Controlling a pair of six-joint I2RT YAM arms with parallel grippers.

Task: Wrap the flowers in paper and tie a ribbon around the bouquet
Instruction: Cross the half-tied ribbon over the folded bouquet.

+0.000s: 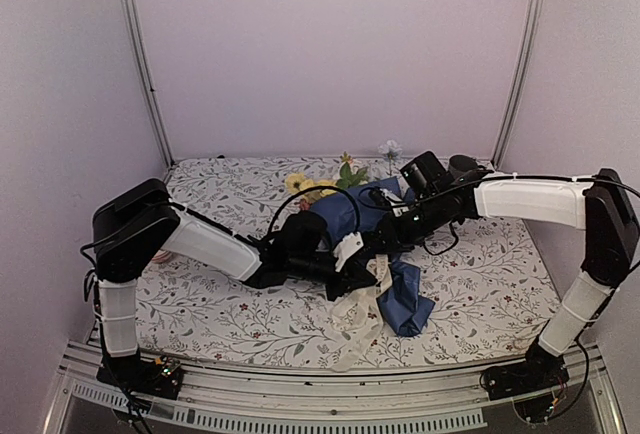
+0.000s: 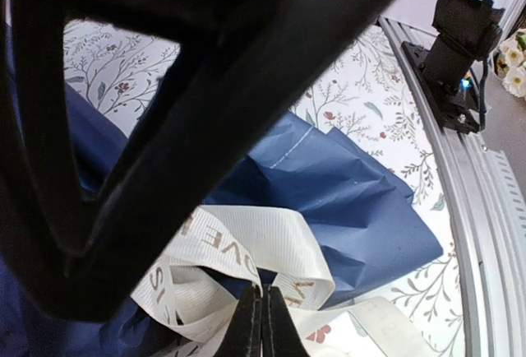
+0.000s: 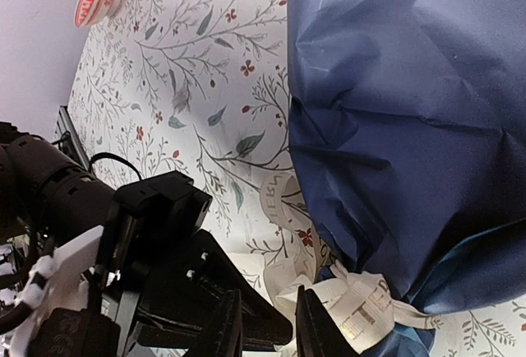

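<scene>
You are looking at two arms wearing the same livery. The left arm point(image 1: 205, 244) and the right arm point(image 1: 530, 201) are each showing white sleeves between chunky black joint housings. A thin black cable point(image 1: 310, 197) is running above the left one. The left base point(image 1: 150, 374) and right base point(image 1: 525, 379) are showing black brackets with small coloured wires. The left claw point(image 2: 263, 324) and right claw point(image 3: 265, 324) are showing slim black fingers, and the left is carrying a white ribbon point(image 1: 349, 250).

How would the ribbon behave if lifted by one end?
Probably floppy: the ribbon lies in loose loops and folds over the paper. Likely light, being a thin flat band, so it should drape rather than hold shape.
</scene>
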